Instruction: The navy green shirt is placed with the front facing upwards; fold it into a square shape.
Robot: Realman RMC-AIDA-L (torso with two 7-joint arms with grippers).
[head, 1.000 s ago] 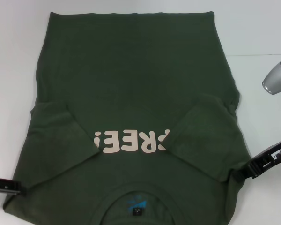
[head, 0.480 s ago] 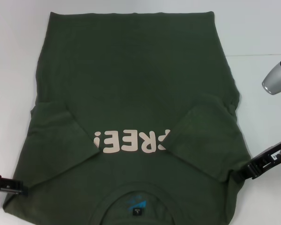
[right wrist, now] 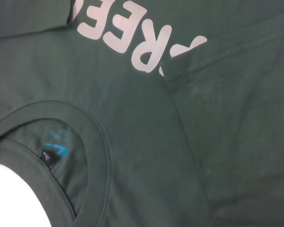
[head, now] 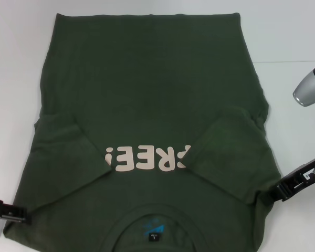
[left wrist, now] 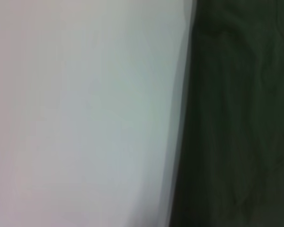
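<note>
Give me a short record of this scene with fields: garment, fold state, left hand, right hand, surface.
garment: dark olive-green cotton T-shirt, front up, collar nearest the robot
fold state: both short sleeves folded inward, right sleeve covering part of the cream lettering
left hand: at the shirt's near left edge
right hand: at the shirt's near right edge
surface: white table

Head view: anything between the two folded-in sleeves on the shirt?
Only the cream "FREE!" lettering on the navy green shirt; the right sleeve overlaps its end, the left sleeve slightly overlaps the other end.
</note>
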